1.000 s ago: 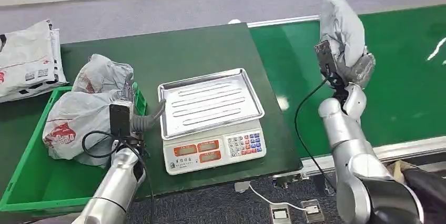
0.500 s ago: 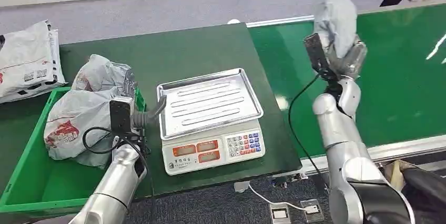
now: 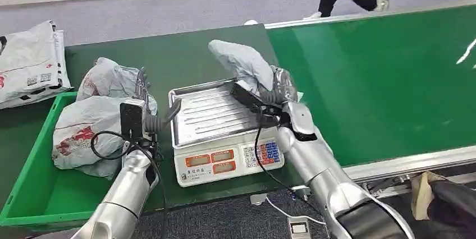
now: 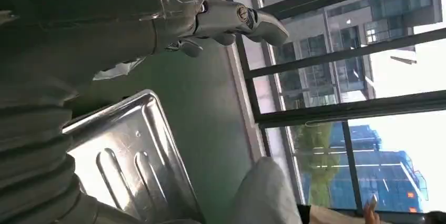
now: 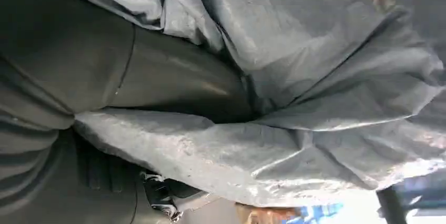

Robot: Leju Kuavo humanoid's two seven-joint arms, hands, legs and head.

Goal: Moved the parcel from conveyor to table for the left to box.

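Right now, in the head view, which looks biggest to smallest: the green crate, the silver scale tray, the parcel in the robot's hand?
1. Green crate, though parcels cover part of it.
2. Silver scale tray.
3. Grey parcel, gripped by the right hand.

The head view looks down from high on the desk (image 3: 185,54) and scale tray (image 3: 216,110), which the tilted left wrist view shares close up, while the right wrist view presses against the parcel (image 5: 315,77).
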